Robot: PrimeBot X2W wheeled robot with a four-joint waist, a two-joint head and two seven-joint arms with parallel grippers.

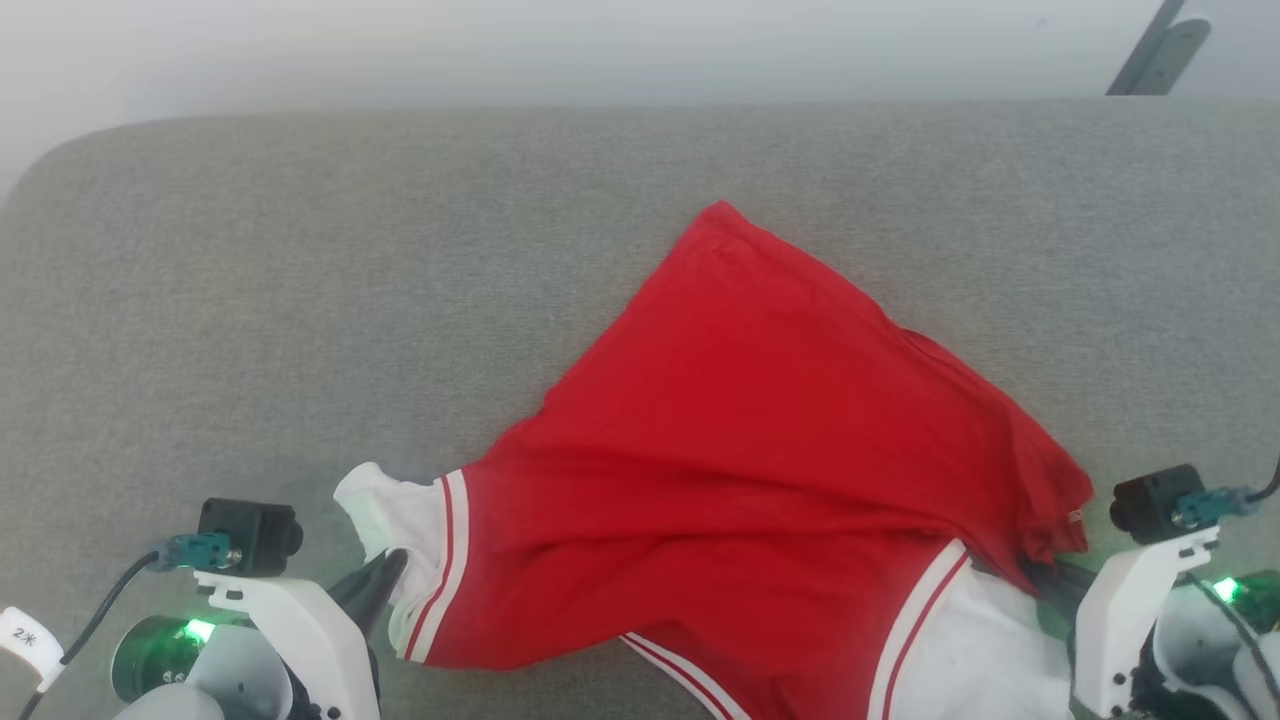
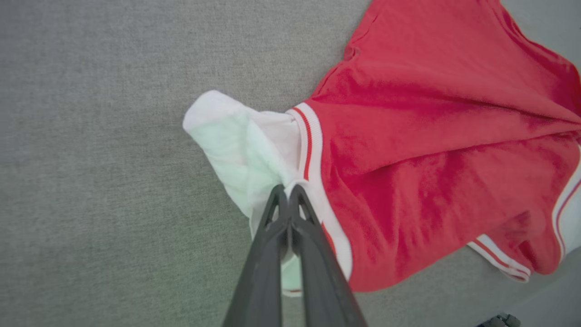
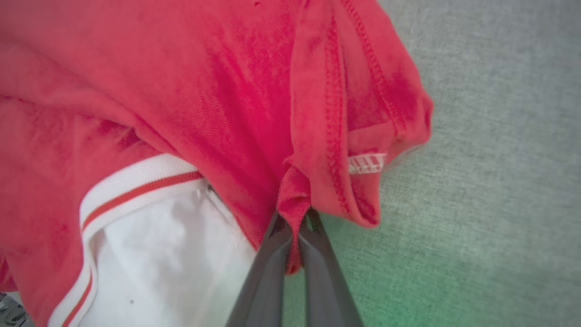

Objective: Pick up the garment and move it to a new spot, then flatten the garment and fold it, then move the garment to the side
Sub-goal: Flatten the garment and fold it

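Honestly the garment [image 1: 760, 420] looks light and floppy with zero stiffness, bunched along the near edge of the grey fabric pad [image 1: 300, 300], right of middle. The left gripper [image 2: 287, 190] is pinched on a white sleeve end and the right gripper [image 3: 297, 222] on a red hem fold. Seams and corners seem the best spots to grab.

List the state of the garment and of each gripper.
garment: crumpled, not flattened, pinched at two spots, far corner on the grey surface.
left gripper: shut on the garment's white sleeve end.
right gripper: shut on a red fold of the garment.
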